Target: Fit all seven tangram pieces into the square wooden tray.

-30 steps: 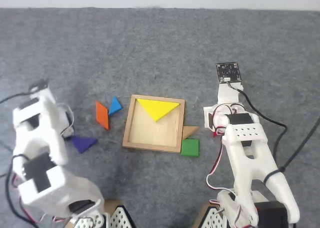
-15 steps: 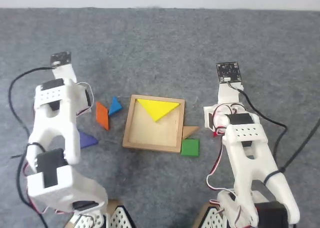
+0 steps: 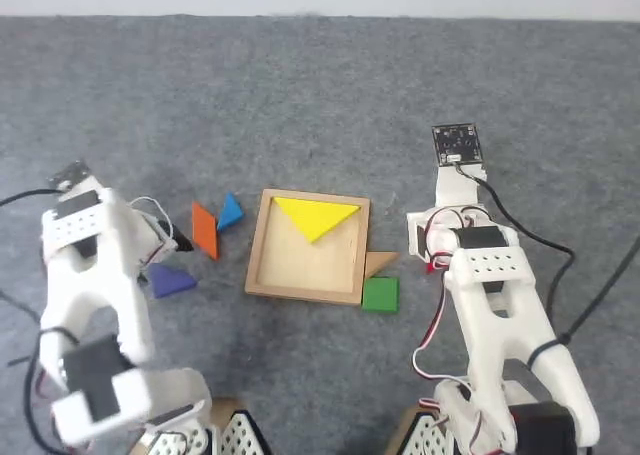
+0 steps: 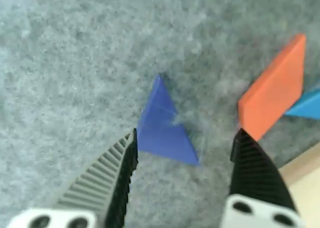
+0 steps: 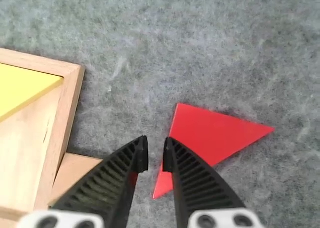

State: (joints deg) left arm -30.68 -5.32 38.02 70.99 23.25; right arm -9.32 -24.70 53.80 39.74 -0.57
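One piece of the seven, the yellow triangle point(image 3: 315, 216), lies in the wooden tray point(image 3: 256, 267). The other six rest on the grey surface point(image 3: 320, 95) around it.

Farthest left, the left arm point(image 3: 92, 265) hangs over the dark blue triangle point(image 4: 162, 128) with its jaws spread wide. The triangle lies flat just ahead of them, closer to one jaw than the other. Its sharp tip points away, so its long axis runs along the jaws' reach and not across the gap. The other jaw tip stands just beside the end of the orange parallelogram point(image 4: 274, 87). I judge a straight descent could catch that piece too.

Past the parallelogram comes the light blue triangle point(image 3: 230, 212), then the tray. At the tray's near right corner the tan triangle point(image 3: 380, 263) touches the rim, with the green square point(image 3: 380, 294) against it. Right of those, the red triangle point(image 5: 215, 133) lies beneath the right arm point(image 3: 495, 295). That arm's jaws are pressed almost together over the triangle's edge, pinching nothing.

The left arm is plainly the nearer one to the dark blue piece. The left wrist view shows how that triangle sits off-centre between the jaws, which the high view leaves unclear beside the arm. The right wrist view gives most of the red triangle, where the high view has a sliver.
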